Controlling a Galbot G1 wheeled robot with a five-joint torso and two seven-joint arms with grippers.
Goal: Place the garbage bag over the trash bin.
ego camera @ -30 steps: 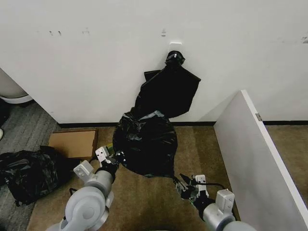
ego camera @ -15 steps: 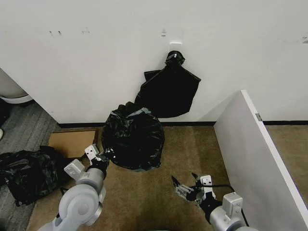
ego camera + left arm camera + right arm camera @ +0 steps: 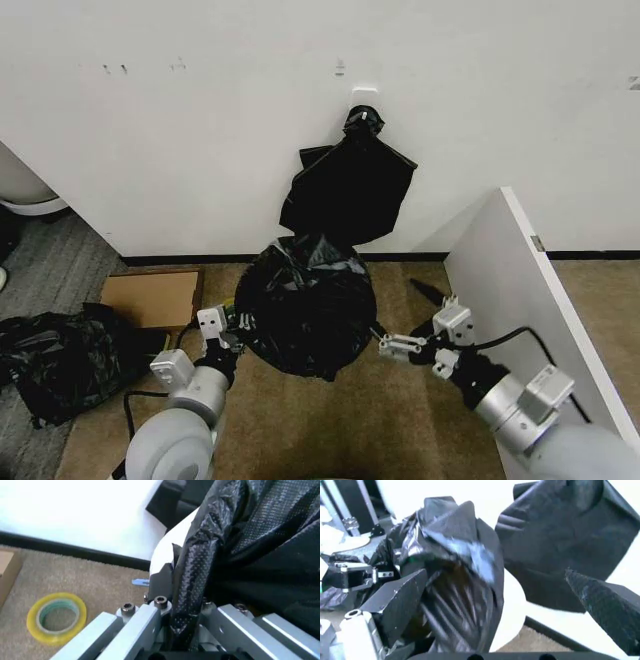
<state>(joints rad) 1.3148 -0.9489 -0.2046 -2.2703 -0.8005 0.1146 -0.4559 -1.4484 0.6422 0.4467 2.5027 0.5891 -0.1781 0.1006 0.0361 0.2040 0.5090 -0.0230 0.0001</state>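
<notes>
Draping is the step in hand: the garbage bag sits at the centre of the head view as a dark glossy dome over the trash bin, whose white wall peeks out beside the plastic in the left wrist view. The left gripper, at the lower left of the frame, is clamped on a bunched fold of the bag's edge, the film pinched between its closed fingers in its own wrist view. The right gripper, at the lower right beside the white partition, is spread wide with nothing between its fingers, one dark finger seemingly against the bag's side, though the blur there makes contact uncertain. Behind, a bundle of black bags hangs on the wall, and a yellow tape roll lies on the carpet. By my judgement the bag is on but not seated; next, the right side likely needs gripping and pulling down past the rim.
</notes>
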